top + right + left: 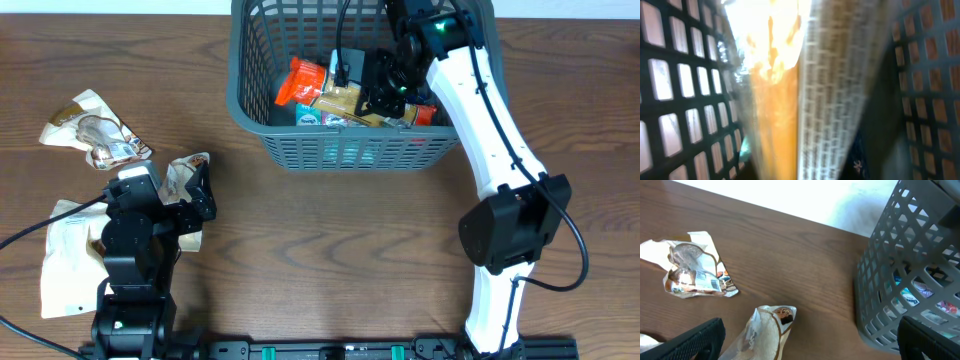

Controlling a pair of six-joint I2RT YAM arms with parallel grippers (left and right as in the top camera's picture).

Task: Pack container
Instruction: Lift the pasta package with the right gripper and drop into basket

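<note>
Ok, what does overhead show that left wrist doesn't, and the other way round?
Overhead only: the right arm reaching into the container, and the orange packet on top inside. Left wrist only: the container's lattice wall from the side, with a bright pale area past the far edge of the table. Both: the crumpled packet on the table and the brown-and-white packet near the open left gripper.

Our count: one container, six packets or more, two arms.
We count one container at the far side. Three packets lie on the surface at the left: a crumpled packet, a brown-topped packet and a white packet. Inside we make out at least three more: an orange packet, a gold packet and a teal packet. There is a left arm and a right arm.
</note>
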